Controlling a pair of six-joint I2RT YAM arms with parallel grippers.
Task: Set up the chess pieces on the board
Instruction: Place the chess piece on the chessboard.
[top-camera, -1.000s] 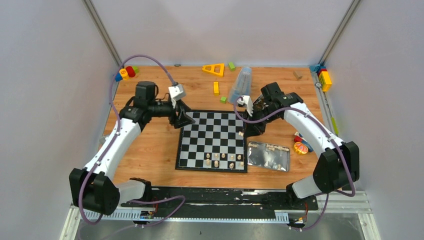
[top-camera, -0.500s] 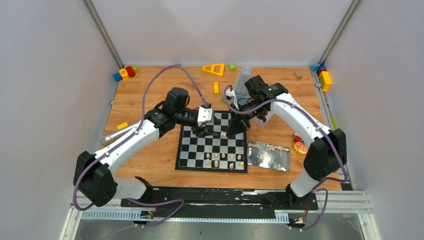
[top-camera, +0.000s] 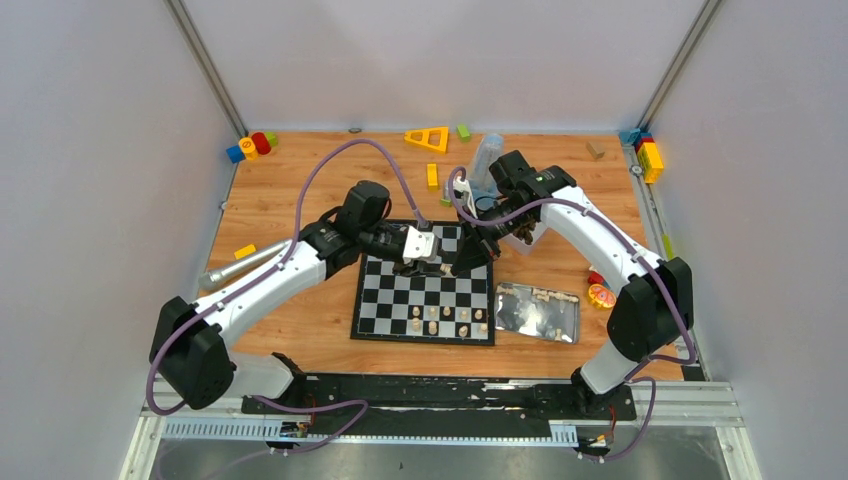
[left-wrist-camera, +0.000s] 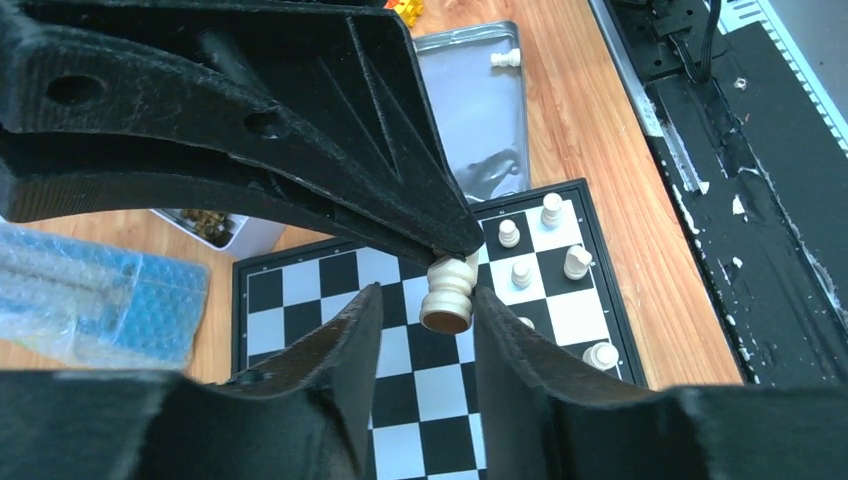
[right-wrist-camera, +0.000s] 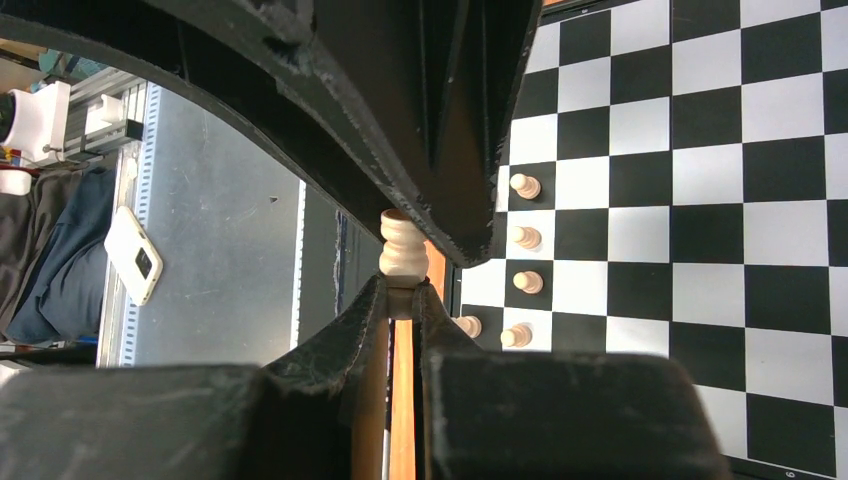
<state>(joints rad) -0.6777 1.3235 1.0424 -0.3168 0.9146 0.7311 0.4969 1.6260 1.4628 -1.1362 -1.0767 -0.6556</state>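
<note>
- a second ago the two arms were apart, the left at the far left corner of the board (top-camera: 395, 295) and the right by the board's right edge. now they meet in the air over its far half.
- the right end effector (right-wrist-camera: 400, 292) is clamped shut on one cream piece (right-wrist-camera: 403, 250), pinching it by its narrow end with the wide base pointing toward the other arm.
- the left end effector (left-wrist-camera: 427, 305) has been narrowing over the last second. its fingers now stand on either side of the piece's base, with a gap showing on at least one side, so it is partly open and not yet gripping.
- the held piece hangs above the board, clear of the squares. this reads as a hand-over from right to left, probably to turn the piece or carry it to the left arm's side.
- a few placed pieces (top-camera: 447, 313) stand in the near rows of the board, unchanged. more lie in the flat tin (top-camera: 538, 312) on the tabletop (top-camera: 320, 330) just right of the board.
- most squares are bare, so i judge the setup to be at an early stage.
- risk: if the right arm lets go before the left has closed, the piece drops onto the board.
</note>
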